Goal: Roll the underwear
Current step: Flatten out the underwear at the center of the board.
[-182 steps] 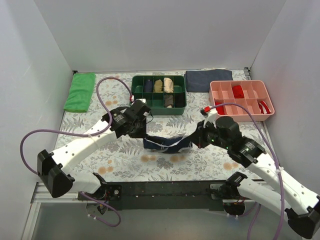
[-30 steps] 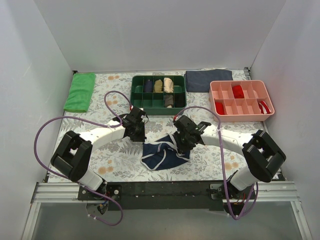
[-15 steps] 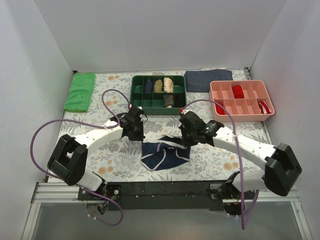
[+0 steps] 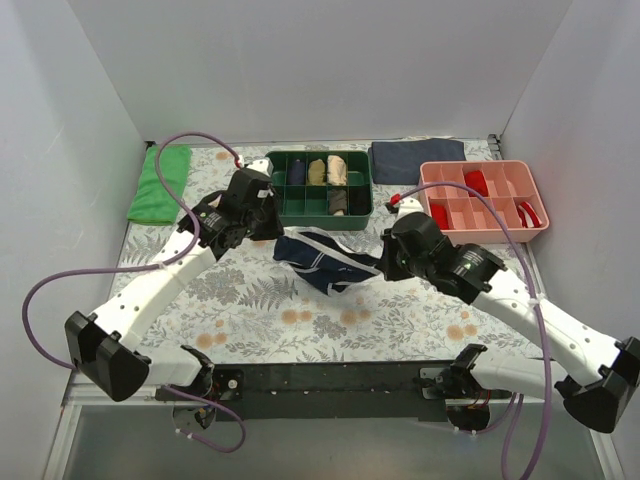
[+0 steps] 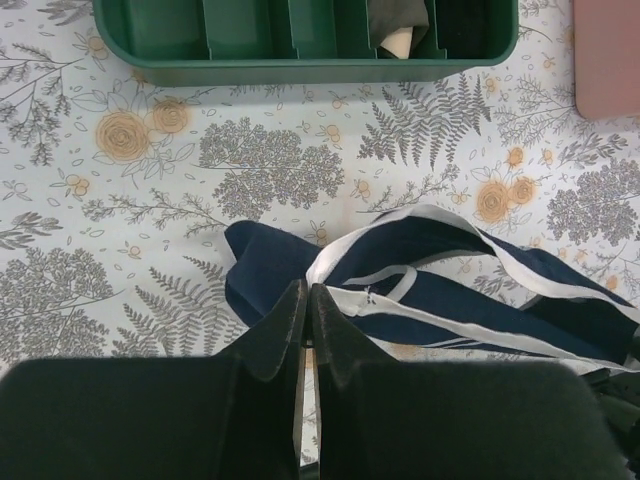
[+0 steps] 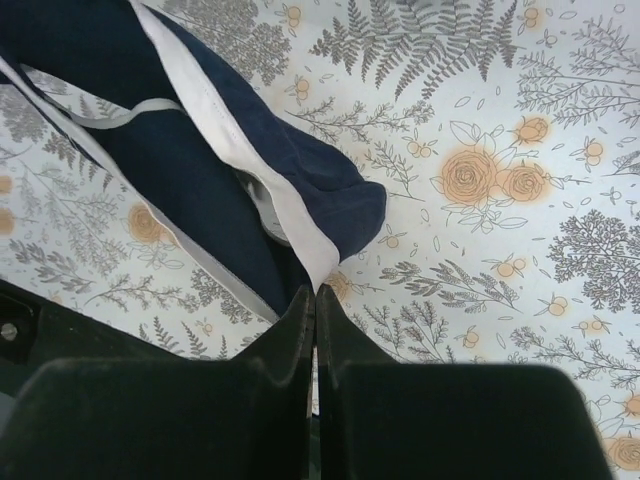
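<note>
The underwear, navy with white piping, hangs stretched between my two grippers above the floral table, in front of the green tray. My left gripper is shut on its left end. In the left wrist view the shut jaws of the left gripper pinch the fabric's edge, and the underwear trails off to the right. My right gripper is shut on the right end. In the right wrist view the right gripper clamps the white piping of the underwear.
A green divided tray holding several rolled garments stands at the back centre. A pink divided tray with red items is at the back right. A green cloth lies back left, and a dark grey-blue folded cloth behind the trays.
The right gripper closed on the underwear's right end. Both grippers then rose and moved toward the back, lifting the underwear off the table and pulling it taut between them.
</note>
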`<state>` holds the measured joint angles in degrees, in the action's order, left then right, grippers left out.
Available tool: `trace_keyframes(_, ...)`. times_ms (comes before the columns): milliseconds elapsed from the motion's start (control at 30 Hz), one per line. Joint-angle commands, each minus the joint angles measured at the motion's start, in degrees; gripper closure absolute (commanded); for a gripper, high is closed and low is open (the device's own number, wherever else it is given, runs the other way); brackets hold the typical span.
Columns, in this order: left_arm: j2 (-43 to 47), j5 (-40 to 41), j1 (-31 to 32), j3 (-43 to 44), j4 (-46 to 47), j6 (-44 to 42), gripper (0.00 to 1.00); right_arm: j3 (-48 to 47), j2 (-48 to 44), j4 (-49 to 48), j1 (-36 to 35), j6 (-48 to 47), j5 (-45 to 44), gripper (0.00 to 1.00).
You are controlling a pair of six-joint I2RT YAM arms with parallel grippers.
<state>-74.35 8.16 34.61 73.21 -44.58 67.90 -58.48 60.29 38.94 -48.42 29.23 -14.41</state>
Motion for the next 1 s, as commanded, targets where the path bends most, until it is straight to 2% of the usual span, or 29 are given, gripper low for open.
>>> trace_keyframes(0,4.64,1.42,-0.25,4.83,-7.18,-0.40,1.00,-5.58,-4.74,2.19,-0.27,-1.19,-0.62,0.99)
trace_keyframes(133,6.93,-3.49,-0.25,8.00,-12.10,1.36,1.00,-8.05,-7.64,3.25,-0.27,-3.13,4.64,0.99)
trace_keyframes(333,8.43,-20.28,-0.25,9.06,-14.84,4.43,1.00,-11.83,-10.64,5.70,-0.27,-3.83,10.98,0.99)
trace_keyframes(533,8.88,-17.23,-0.25,0.36,-10.63,6.46,1.00,-11.40,-3.26,4.23,-0.27,-4.98,12.31,0.99)
trace_keyframes(733,2.81,-10.46,-0.94,-9.90,-3.53,6.19,1.00,-9.81,12.37,2.46,1.57,-4.80,7.30,0.99)
trace_keyframes(767,0.63,-8.97,-1.21,-11.49,-2.02,6.11,1.00,-9.38,16.83,0.54,2.01,-5.24,7.30,0.99)
trace_keyframes(933,-5.71,-8.87,-6.65,-16.08,7.29,4.35,1.00,-9.55,26.88,-9.22,7.19,-7.52,10.80,0.99)
trace_keyframes(967,-6.50,-6.87,-7.36,-16.17,7.75,4.35,1.00,-10.16,29.85,-10.88,8.25,-7.70,13.07,0.99)
